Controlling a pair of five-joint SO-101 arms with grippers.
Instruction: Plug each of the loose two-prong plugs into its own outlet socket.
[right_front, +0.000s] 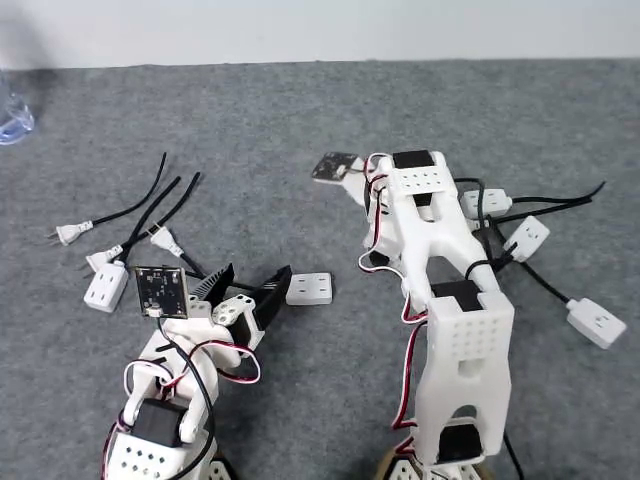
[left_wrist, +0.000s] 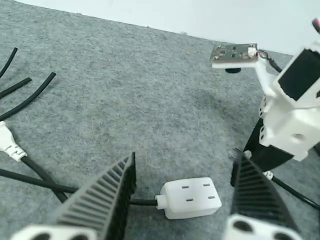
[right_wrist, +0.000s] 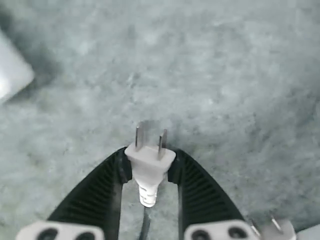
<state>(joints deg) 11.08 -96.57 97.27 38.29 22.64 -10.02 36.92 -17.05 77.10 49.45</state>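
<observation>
1. Logging grey mat (right_front: 300, 110) first: covers the whole table, crossed by black cords (right_front: 150, 205).
2. Placing right arm (right_front: 460, 330) mid-table, stretched forward and bent down at the wrist, with spare sockets (right_front: 527, 237) lying along its outer side.
3. Marking left gripper (right_front: 257, 275) low over the mat at near left, jaws spread wide apart, holding nothing.
4. Finding outlet socket (left_wrist: 189, 197) flat on the mat between and just ahead of those open fingers, untouched, slots facing up, cord trailing away.
5. Noting right gripper (right_wrist: 150, 156) clamped on a white two-prong plug (right_wrist: 148, 172), body pinched from both sides, over bare mat near that socket.
6. Counting three more loose plugs (right_front: 65, 234) at far left, well apart from both grippers, beside a further socket (right_front: 105, 288); cannot tell whether anything is seated in it.
7. Checking prongs (right_wrist: 138, 137): bare, parallel, pointing out past the fingertips.
8. Reading the step as approach before insertion, with plug secured and socket not yet steadied.
9. Expecting next move to call for closing the left jaws on the socket body, tilting the plug until prongs meet one slot pair squarely, then pressing straight in; otherwise likely to skid the socket across the mat.
</observation>
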